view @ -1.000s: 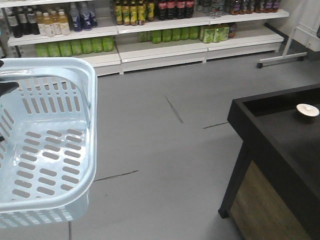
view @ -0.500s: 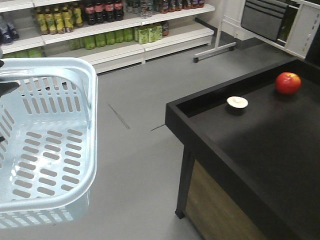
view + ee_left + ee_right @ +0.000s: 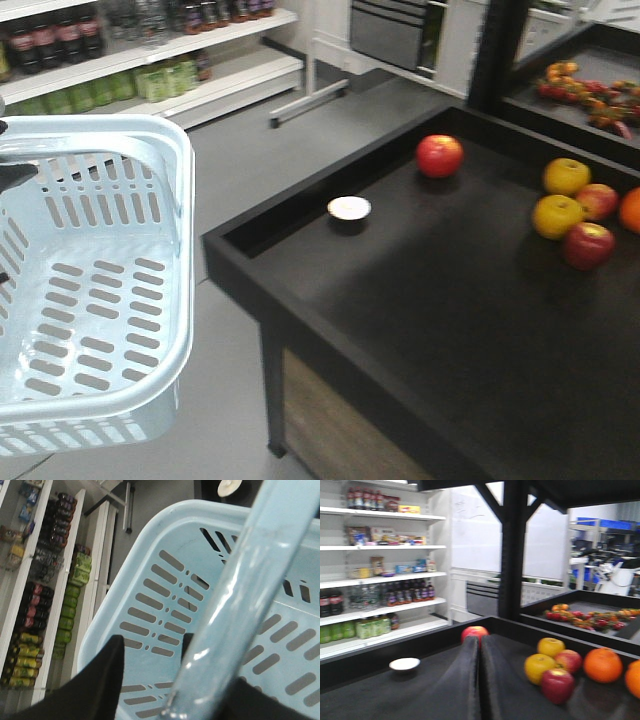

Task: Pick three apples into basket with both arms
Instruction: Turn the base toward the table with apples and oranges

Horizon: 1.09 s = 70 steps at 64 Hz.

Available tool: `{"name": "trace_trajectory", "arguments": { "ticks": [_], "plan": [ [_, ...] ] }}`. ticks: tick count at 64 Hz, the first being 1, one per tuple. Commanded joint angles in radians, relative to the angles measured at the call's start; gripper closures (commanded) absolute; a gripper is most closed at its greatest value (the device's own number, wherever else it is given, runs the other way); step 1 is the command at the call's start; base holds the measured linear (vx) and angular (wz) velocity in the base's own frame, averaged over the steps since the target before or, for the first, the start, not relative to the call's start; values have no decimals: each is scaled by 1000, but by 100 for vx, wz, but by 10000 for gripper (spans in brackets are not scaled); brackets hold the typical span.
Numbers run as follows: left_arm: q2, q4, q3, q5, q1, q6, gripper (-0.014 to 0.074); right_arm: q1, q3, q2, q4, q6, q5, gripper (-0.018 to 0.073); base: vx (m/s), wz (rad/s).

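Note:
The pale blue basket hangs at the left with nothing in it. Its handle runs between the black fingers of my left gripper, which is shut on it. One red apple lies alone at the black table's far side. Two more apples sit among the fruit at the right. My right gripper is shut and holds nothing. It hovers low over the table, its tips pointing at the lone apple, well short of it. The other apples lie to its right.
Two yellow fruits and an orange touch the right-hand apples. A small white dish sits near the black table's raised rim. Behind stand a second fruit bin, a black post and drink shelves.
The front view has swung right: shelves slid off to the left, and the black table with the apples and other fruit came into view. The basket kept its place in the frame.

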Motion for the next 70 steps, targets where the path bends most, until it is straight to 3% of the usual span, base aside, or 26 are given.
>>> {"name": "trace_trajectory", "arguments": {
  "ticks": [1, 33, 70],
  "plan": [
    [-18, 20, -34, -85, -1, -12, 603, -1, 14, -12, -6, -4, -71, 568, 12, -54],
    [-18, 20, -34, -85, -1, -12, 603, -1, 14, -12, -6, -4, -71, 568, 10, -51],
    [-18, 20, -34, -85, -1, -12, 603, -1, 14, -12, -6, -4, -71, 568, 6, -28]
  ]
}}
